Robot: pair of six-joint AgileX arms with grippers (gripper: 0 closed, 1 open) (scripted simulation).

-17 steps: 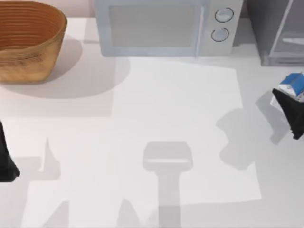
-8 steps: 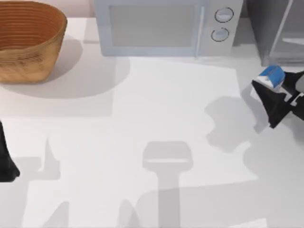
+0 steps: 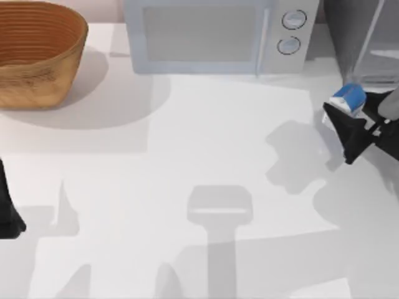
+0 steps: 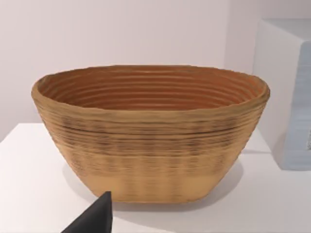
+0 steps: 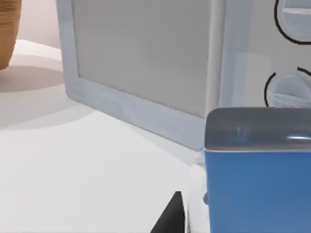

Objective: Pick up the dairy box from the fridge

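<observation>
Top view puts the right hand (image 3: pixel 349 121) over the right side of the desk (image 3: pixel 206 149), just in front of the fridge (image 3: pixel 361 37) that stands at the back right corner. Its dark fingers (image 3: pixel 350 134) are closed on the dairy box (image 3: pixel 348 99), a small blue-and-white carton that sits at the hand's tip, clear of the fridge and out over the open desk. The carton's shadow and the arm's shadow fall on the white surface a little to the left of the hand.

From the right wrist view the dairy box (image 5: pixel 257 179) is close up, a blue face with a grey top, and a dark fingertip (image 5: pixel 170 218) shows beside it. Behind it stands the white microwave (image 5: pixel 146 73), with its pale door frame and two round knobs at the side nearest the carton.

In the top view the microwave (image 3: pixel 218 34) sits at the back middle of the desk, just left of the fridge. Further left, at the back left corner, is a woven brown basket (image 3: pixel 37 50).

The left hand (image 3: pixel 7 208) is parked at the left edge of the desk, well apart from everything else; I cannot tell how its fingers are set. Its wrist view faces the basket (image 4: pixel 150 131), with one dark fingertip (image 4: pixel 95 218) in the foreground.
</observation>
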